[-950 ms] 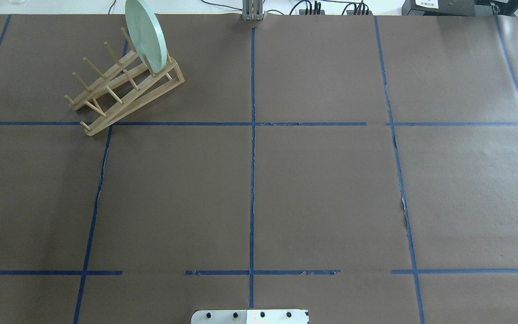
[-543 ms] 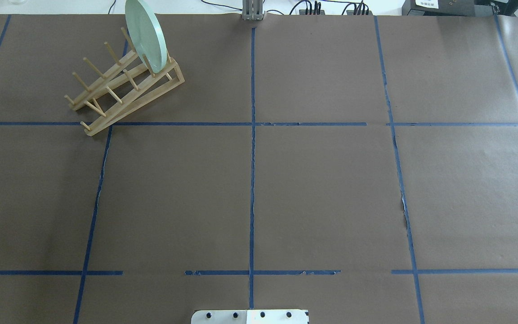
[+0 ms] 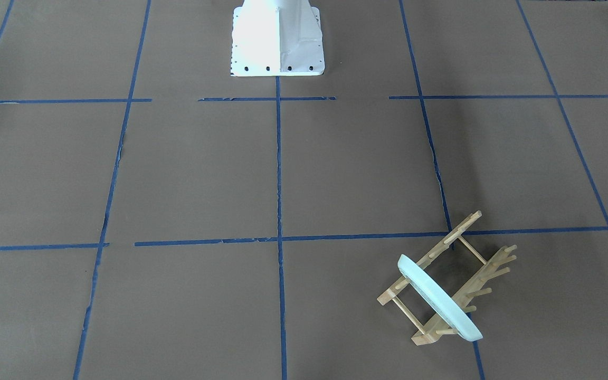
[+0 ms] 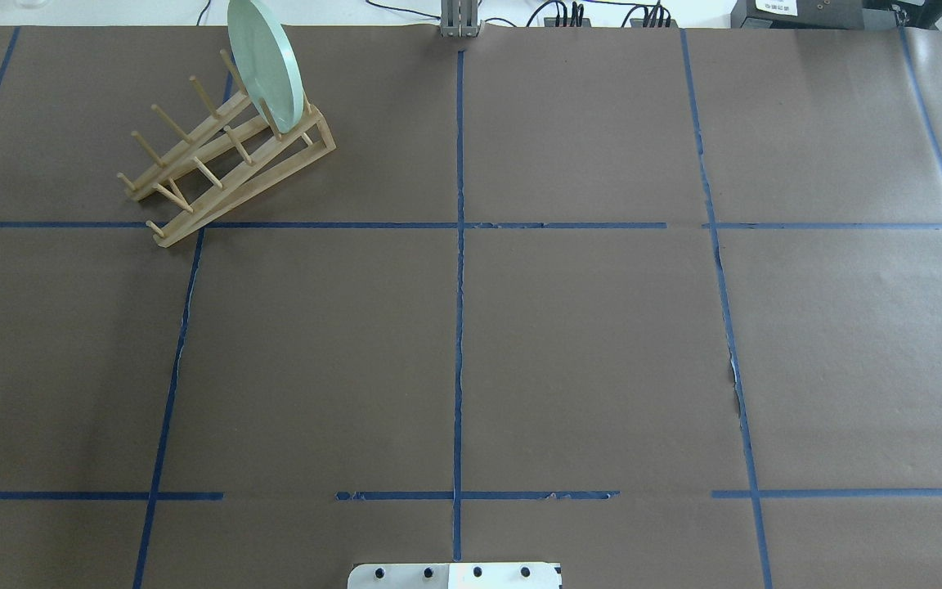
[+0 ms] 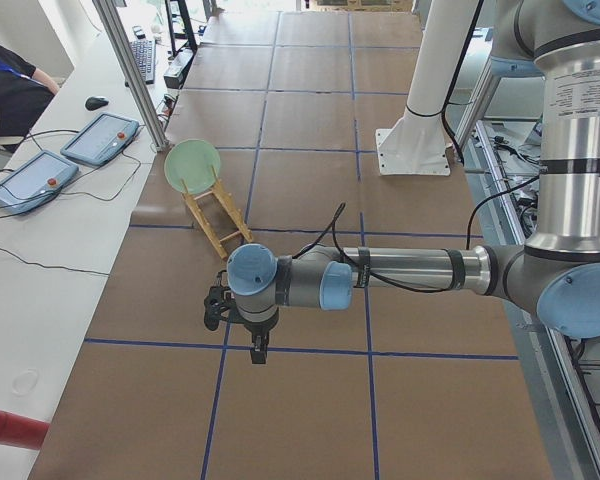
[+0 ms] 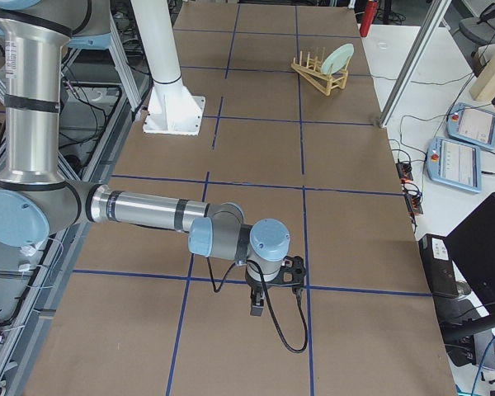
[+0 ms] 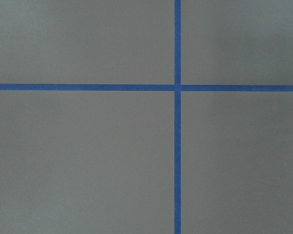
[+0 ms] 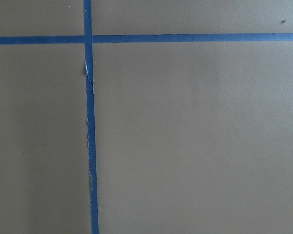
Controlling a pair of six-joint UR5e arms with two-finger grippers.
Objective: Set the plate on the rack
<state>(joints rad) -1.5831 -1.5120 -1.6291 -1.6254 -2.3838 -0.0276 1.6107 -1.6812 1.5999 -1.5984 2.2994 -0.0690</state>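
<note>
Plate racked, arms clear: task judged complete.
Near: left gripper [image 5: 257, 352] and right gripper [image 6: 256, 308] hang over brown paper [image 4: 585, 343], well apart from the work; whether their fingers are apart or together cannot be told. Far left: plate [image 4: 265, 69] stands on edge between the rack [image 4: 217, 204] pegs.

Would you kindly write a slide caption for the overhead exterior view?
Mint-green plate stands on edge in the end slot of the wooden rack, far left on the table.
</note>
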